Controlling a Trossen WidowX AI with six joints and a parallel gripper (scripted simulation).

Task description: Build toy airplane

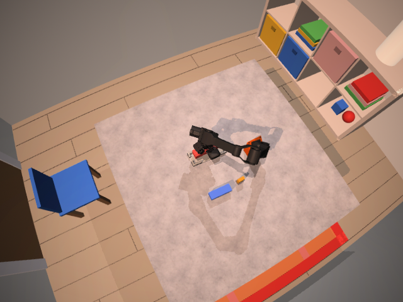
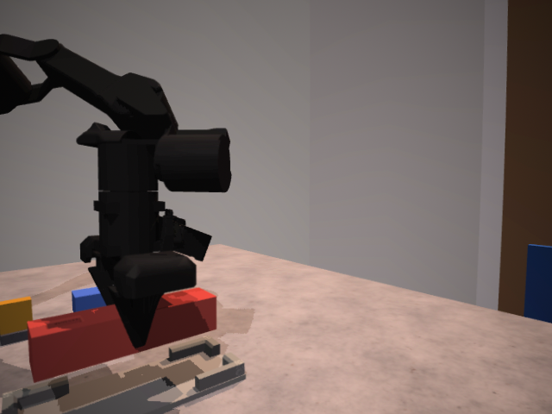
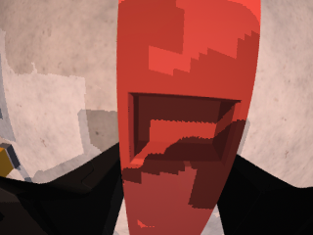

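And here's the gripper, clamped across the red fuselage mid-body, socket side up, presumably so it can drop flat! It hangs above the cradle, lower left in the exterior view, which reveals that gap; the top view can't. Blue wing waits below centre from the top, orange fin beside it; the wrist view misses the wing but bares the socket!

We see red fuselage running top to bottom of view, rectangular socket open in its upper face. Our gripper clamps it, black fingers against both sides. Orange tail fin, partly cropped, at left edge; mottled mat beneath.
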